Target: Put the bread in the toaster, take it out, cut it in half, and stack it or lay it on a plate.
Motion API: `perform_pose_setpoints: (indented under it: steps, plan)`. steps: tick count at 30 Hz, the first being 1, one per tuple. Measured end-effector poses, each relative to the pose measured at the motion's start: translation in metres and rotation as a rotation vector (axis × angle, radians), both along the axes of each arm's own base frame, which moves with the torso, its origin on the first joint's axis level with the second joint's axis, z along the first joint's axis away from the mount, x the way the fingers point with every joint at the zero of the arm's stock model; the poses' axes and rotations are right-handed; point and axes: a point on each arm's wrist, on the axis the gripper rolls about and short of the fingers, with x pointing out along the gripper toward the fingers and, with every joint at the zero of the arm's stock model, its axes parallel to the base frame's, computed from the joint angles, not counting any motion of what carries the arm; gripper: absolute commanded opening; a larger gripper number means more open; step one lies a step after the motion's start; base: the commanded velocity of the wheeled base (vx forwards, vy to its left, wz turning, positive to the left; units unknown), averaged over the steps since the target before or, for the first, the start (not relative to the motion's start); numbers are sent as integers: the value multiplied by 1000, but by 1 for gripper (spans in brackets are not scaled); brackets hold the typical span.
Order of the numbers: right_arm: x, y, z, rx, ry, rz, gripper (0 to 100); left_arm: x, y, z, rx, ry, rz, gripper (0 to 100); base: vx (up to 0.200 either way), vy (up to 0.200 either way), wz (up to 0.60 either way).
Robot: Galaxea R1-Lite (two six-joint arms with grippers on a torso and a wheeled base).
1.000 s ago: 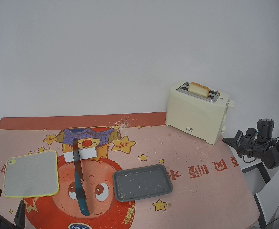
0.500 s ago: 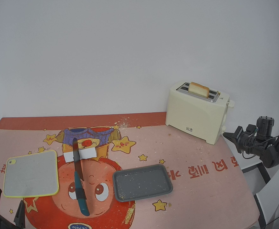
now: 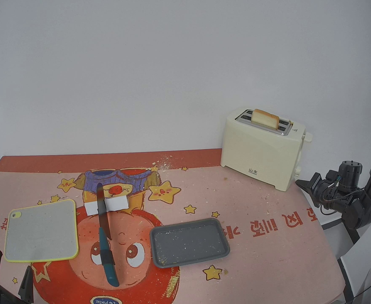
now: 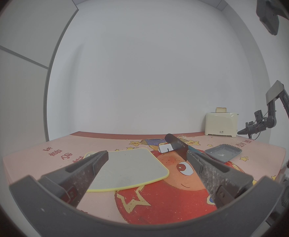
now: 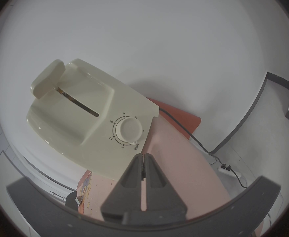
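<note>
In the head view, your right gripper [image 3: 302, 184] has its fingers pressed together on nothing, with the tip just off the lever end of the toaster [image 3: 261, 153]. The bread [image 3: 265, 118] stands in a slot, above and beyond that tip. Your left gripper [image 3: 10, 274] sits low at the near table edge, spread and empty. The cutting board [image 3: 41, 229] lies just ahead of it, the knife [image 3: 105, 237] lies off to its right, and the grey plate [image 3: 189, 241] lies further right. From the left wrist, the left gripper [image 4: 147, 153] stands wide apart and holds nothing. You see the cutting board [image 4: 128, 168] straight ahead between the fingers. The knife [image 4: 177, 145] is past the board, the plate [image 4: 223, 151] is beyond the knife, and the toaster [image 4: 220, 124] with the bread [image 4: 220, 109] is far off. From the right wrist, the right gripper [image 5: 143, 158] is closed to a thin slit, its tip just under the toaster's dial [image 5: 128, 130]. You cannot tell whether it touches the dial. The lever [image 5: 47, 78] sits well beyond the tip on the toaster [image 5: 72, 122].
</note>
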Motion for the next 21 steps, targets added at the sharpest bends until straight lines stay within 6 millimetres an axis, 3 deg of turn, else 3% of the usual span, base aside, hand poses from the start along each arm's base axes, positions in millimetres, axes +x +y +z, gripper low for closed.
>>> perform_pose_setpoints:
  steps: [21]
  plan:
    - [6,0,2,-5,-21,-7,0,0,0,0,0,0,0,100,0,0,0]
